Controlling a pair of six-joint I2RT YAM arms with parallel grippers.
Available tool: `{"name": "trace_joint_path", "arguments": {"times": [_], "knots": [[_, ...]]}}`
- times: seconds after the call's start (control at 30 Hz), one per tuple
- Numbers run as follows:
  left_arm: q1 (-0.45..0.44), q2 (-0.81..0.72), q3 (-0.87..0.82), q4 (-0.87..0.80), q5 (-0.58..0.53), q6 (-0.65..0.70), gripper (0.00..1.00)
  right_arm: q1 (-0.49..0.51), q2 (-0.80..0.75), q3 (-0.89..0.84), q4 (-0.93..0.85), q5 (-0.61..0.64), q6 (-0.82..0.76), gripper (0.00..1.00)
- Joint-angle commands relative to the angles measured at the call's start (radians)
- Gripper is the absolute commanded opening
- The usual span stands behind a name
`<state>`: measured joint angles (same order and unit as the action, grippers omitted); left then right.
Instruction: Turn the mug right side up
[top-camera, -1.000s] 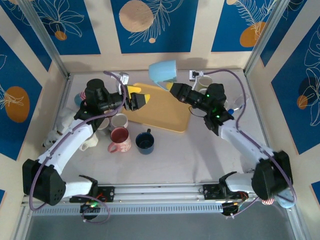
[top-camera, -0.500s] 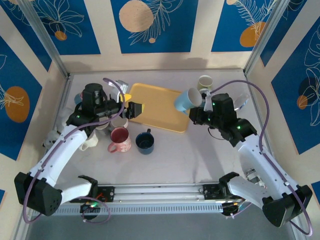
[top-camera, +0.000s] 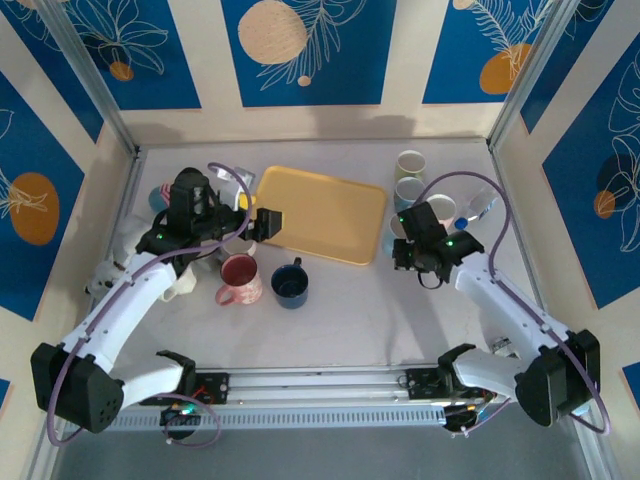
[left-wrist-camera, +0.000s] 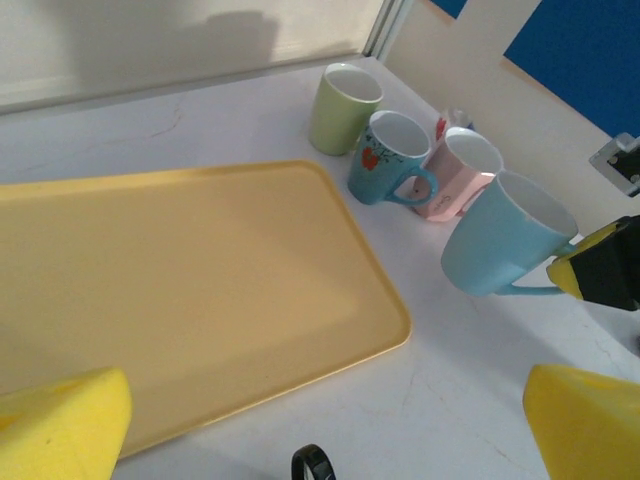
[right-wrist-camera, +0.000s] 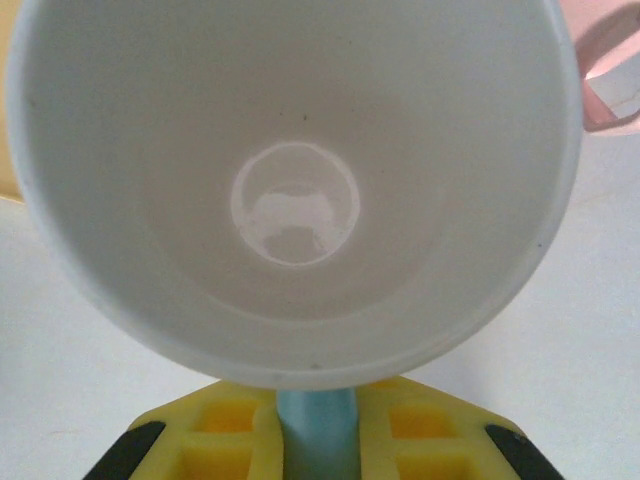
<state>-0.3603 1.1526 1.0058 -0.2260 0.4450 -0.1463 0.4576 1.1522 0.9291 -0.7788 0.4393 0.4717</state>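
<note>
Blue-and-cream patterned walls around a white tabletop. Yellow tray flat at centre back.

Light blue mug just off the tray's right edge, on the tabletop side, not on the tray. Mouth up but tilted, rim leaning away from the tray. Handle points toward right end effector and sits pinched between its yellow fingers. Jaws narrow, clamped on the handle alone, body of the mug outside the grip. Seen from the right wrist: straight look into the white interior, glossy round bottom at centre, blue handle stub running down between the two finger pads. Base low at the tabletop; touching or slightly lifted, cannot tell. From above, mostly covered by the right wrist, pale rim showing beside the tray's right corner.

Left end effector spread wide, gripping nothing, over the tray's left edge, well apart from the light blue mug.

Green mug, teal mug with red heart and pink mug upright in a row behind, pink mug nearest, just beside the light blue mug's rim. Red-pink mug and dark blue mug upright, side by side, in front of the tray's left half, near the left arm.
</note>
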Motion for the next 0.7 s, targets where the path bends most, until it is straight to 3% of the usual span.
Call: {"name": "trace_joint_path", "arguments": {"times": [0.0,0.67], "knots": [[0.004,-0.019,-0.017,-0.007,-0.025,0.024,1.0,0.019,0.019,-0.008,0.082,0.083,-0.03,0.0],[0.004,-0.003,-0.048,0.025,-0.027,-0.023,1.0,0.023,0.158,-0.106,0.321,0.145,-0.131,0.0]]}}
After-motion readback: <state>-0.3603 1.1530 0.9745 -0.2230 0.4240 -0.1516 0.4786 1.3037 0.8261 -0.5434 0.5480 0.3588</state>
